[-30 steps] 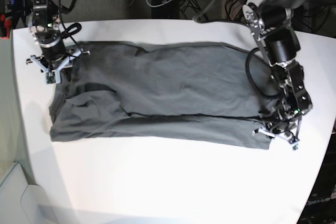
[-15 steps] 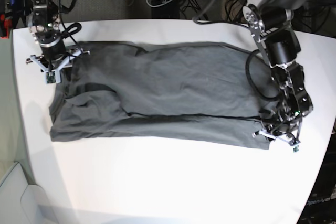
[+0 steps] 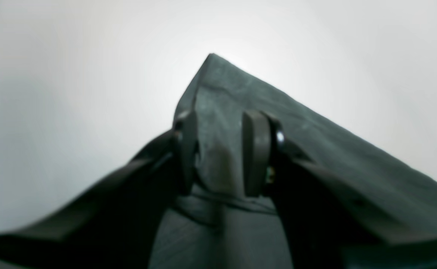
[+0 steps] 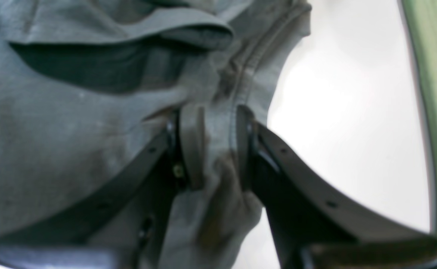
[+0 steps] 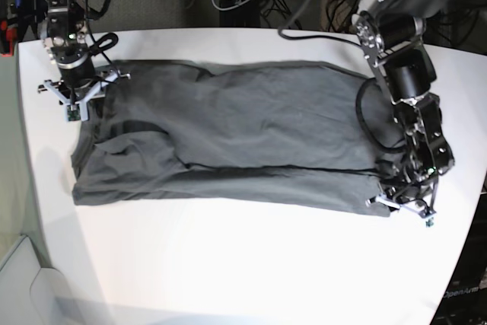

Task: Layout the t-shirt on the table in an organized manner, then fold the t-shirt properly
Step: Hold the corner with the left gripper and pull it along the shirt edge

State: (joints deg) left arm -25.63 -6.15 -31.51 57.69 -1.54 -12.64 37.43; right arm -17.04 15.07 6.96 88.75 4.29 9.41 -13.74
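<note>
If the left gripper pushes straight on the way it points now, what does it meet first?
Probably the dark charcoal-grey cloth t-shirt: the left gripper already hovers open above the shirt near its corner. Beyond that corner only the smooth white table shows; depth is unclear.

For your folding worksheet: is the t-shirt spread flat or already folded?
Folded once lengthwise: the t-shirt shows an overlapping layer edge along its near side.

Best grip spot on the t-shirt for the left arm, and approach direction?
The pointed hem corner of the t-shirt, from the open table side. It lies flat with bare table on both sides. The left pincer already hovers above the cloth just behind that tip.
</note>
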